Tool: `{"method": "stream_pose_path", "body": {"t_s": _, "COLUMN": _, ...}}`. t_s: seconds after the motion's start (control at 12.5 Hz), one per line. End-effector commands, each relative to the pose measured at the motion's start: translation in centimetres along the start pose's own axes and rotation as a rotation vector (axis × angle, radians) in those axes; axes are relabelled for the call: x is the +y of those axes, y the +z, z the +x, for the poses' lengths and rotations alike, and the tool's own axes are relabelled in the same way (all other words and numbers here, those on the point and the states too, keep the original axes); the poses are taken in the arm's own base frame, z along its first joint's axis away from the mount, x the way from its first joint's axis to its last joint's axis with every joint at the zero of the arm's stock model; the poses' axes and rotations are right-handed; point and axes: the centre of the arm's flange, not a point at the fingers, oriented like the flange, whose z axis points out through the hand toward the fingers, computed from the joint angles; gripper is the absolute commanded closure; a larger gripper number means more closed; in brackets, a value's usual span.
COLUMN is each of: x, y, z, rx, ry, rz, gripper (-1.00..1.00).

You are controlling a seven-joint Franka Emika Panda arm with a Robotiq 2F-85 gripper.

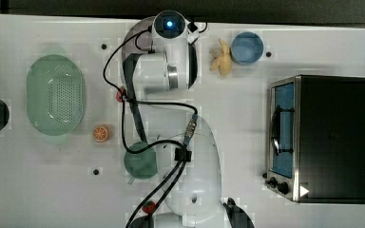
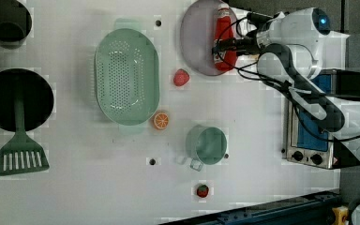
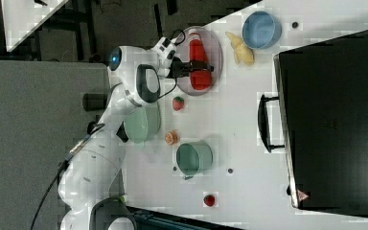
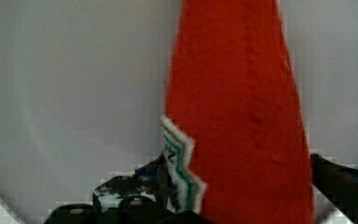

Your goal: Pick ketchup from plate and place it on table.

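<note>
Gripper [image 3: 197, 67] low over the plate [image 3: 217, 43], jaws spread wide, nothing held yet. Ketchup [image 3: 199, 63] lies flat on the plate, directly under the hand; wrist view has one finger [image 4: 340, 184] each side of the red body [image 4: 242, 116]. Bottle's long axis runs up-down in the right view, jaws set across it, so grip looks lined up w/ the narrow width. Judgement: close, lift, then carry to bare table [image 3: 249, 143] nearby.
</note>
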Motion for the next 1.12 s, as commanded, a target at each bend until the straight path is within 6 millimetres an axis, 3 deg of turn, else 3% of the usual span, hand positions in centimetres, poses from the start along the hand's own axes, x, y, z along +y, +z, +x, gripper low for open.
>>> {"method": "stream_pose_path", "body": {"t_s": 0.08, "x": -0.6, "y": -1.1, "z": 1.0, "rx": 0.054, "ry": -0.050, "rz": 0.005, "gripper": -0.93}}
{"method": "stream_pose_path", "body": {"t_s": 0.32, "x": -0.9, "y": -1.7, "z": 1.4, "rx": 0.079, "ry": -0.052, "rz": 0.010, "gripper": -0.20}}
{"method": "stream_pose_path", "body": {"t_s": 0.64, "x": -0.7, "y": -3.3, "z": 1.9, "rx": 0.100, "ry": -0.049, "rz": 0.008, "gripper": -0.15}}
{"method": "stream_pose_path", "body": {"t_s": 0.8, "x": -0.4, "y": -6.5, "z": 2.1, "rx": 0.112, "ry": -0.043, "rz": 0.003, "gripper": -0.15}}
{"method": "stream_pose_path", "body": {"t_s": 1.12, "x": 0.9, "y": -15.9, "z": 0.7, "rx": 0.045, "ry": 0.026, "rz": 0.021, "gripper": -0.15}}
